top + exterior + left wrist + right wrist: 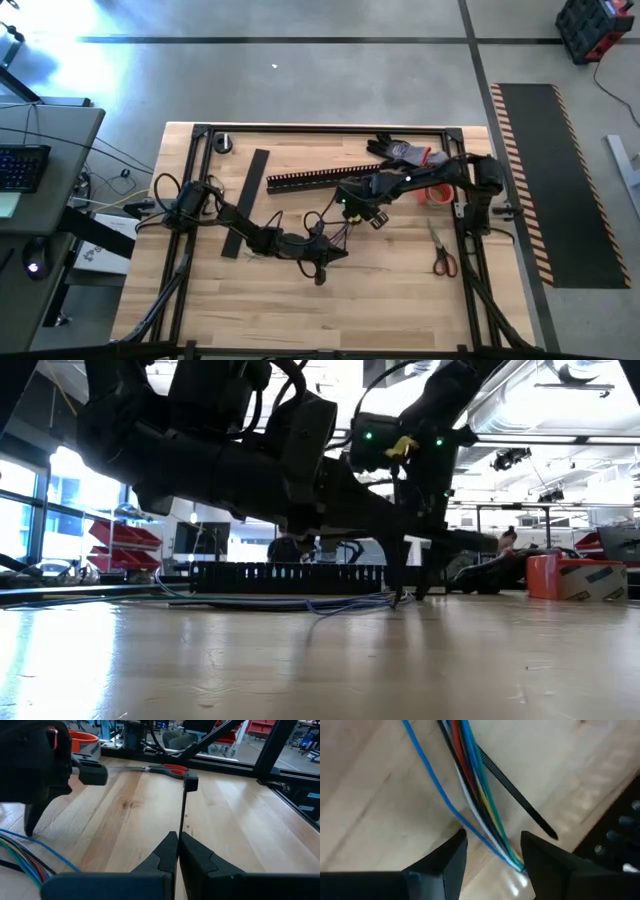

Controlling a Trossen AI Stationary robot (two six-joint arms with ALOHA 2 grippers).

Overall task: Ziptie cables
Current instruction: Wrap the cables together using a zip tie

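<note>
two grippers at work mid-table. left gripper (178, 851) has its jaws closed on the ziptie (183, 805), holding it upright. right gripper (492, 851), jaws apart, straddles the cables (475, 795) lying on the table (400, 300). judgement: keep the strip pinched firmly and the bundle gathered while threading. slotted channel (310, 180) sits just behind; scissors (443, 255) lie at right, clear.

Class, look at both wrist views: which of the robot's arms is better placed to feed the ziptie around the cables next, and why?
Probably the left: its end effector is shut on the ziptie. The right end effector is open, straddling the cables, so it looks better placed to steady them.
</note>
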